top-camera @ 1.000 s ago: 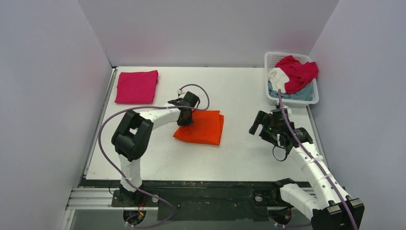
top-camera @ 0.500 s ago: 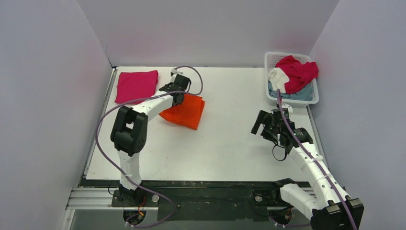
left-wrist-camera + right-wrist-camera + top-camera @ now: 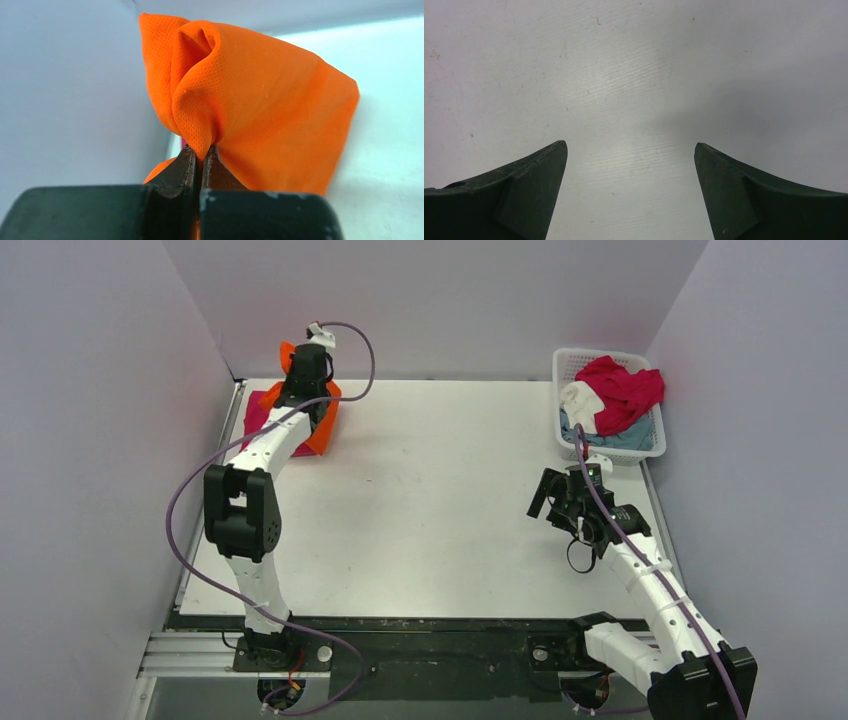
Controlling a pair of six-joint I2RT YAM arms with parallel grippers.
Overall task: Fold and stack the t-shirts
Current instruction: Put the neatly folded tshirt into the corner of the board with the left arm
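A bright orange t-shirt [image 3: 326,428] hangs bunched at the table's [image 3: 450,510] far left corner, close to both walls, over a folded magenta t-shirt [image 3: 256,416]. The left gripper's [image 3: 201,150] 2 fingers pinch a fold of the orange cloth. Wide white tabletop separates it from the right gripper [image 3: 630,145], which hovers with its fingers spread near the right edge, just short of the basket [image 3: 572,354] of crumpled shirts [image 3: 625,390].

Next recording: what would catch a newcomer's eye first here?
The bright orange t-shirt, pinched in the shut left gripper, hangs at the far-left corner of the table, over the magenta t-shirt. Next comes the white basket at the far right, heaped with a crimson t-shirt and others, with the open right gripper on its near side.
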